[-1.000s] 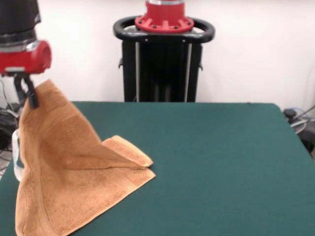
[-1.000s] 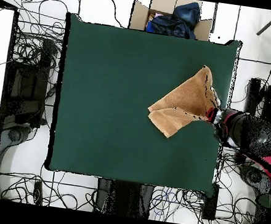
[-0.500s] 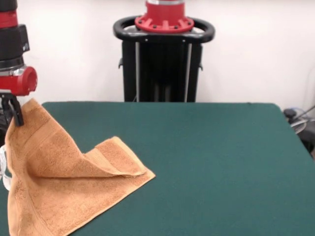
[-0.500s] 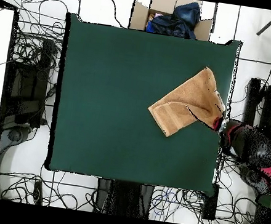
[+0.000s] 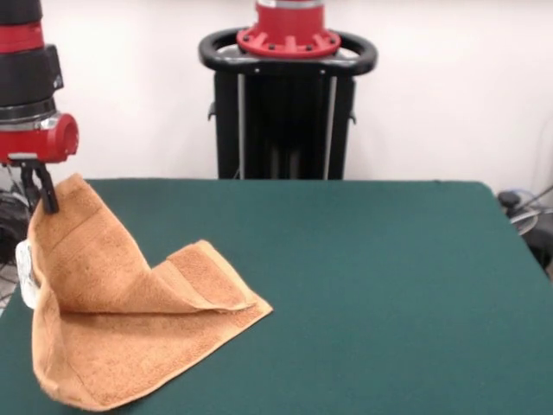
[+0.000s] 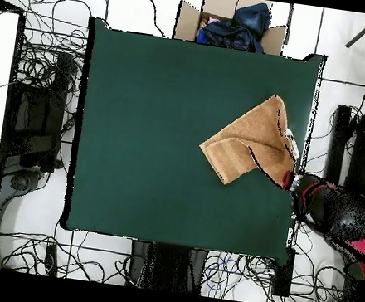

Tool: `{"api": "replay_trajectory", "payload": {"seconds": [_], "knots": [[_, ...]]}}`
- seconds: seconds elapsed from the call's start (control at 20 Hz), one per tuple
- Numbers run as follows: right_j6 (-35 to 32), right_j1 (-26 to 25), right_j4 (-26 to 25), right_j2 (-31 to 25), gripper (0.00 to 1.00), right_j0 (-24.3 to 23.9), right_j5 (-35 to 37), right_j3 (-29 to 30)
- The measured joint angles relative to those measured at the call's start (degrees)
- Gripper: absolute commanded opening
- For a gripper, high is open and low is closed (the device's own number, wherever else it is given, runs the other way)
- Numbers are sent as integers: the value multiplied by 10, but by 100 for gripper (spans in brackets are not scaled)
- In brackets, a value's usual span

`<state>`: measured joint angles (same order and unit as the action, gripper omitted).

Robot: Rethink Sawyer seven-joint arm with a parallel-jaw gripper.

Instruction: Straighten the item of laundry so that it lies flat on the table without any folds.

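The orange-tan towel point(image 5: 130, 320) lies at the left edge of the dark green table point(image 5: 371, 294) in the front view. It is folded over itself, with one corner raised. My gripper point(image 5: 41, 192) is shut on that raised corner and holds it above the table's left edge. A small white label point(image 5: 28, 268) hangs at the towel's left side. In the overhead view the towel point(image 6: 246, 141) lies near the table's right edge point(image 6: 310, 117), and the gripper point(image 6: 289, 179) is at its lower right corner.
The robot's black pedestal point(image 5: 287, 104) stands behind the table. In the overhead view, a cardboard box with dark cloth point(image 6: 229, 22) sits past the table's top edge, and cables point(image 6: 45, 80) lie on the floor all around.
The gripper dipped down and outward past the table's edge with the towel corner, then came back a little inward and up. The towel's hanging side now rests more on the table.
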<state>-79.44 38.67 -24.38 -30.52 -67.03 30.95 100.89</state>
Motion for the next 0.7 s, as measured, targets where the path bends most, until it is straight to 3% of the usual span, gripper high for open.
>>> {"api": "replay_trajectory", "payload": {"seconds": [0.4, 0.6, 0.65, 0.7], "knots": [[0, 1, -43, -11, 0, -40, -106, 66], [0, 4, -46, -12, 0, -42, -125, 87], [0, 8, -46, -12, 100, -43, -129, 99], [0, 9, -46, -12, 100, -43, -129, 101]]}}
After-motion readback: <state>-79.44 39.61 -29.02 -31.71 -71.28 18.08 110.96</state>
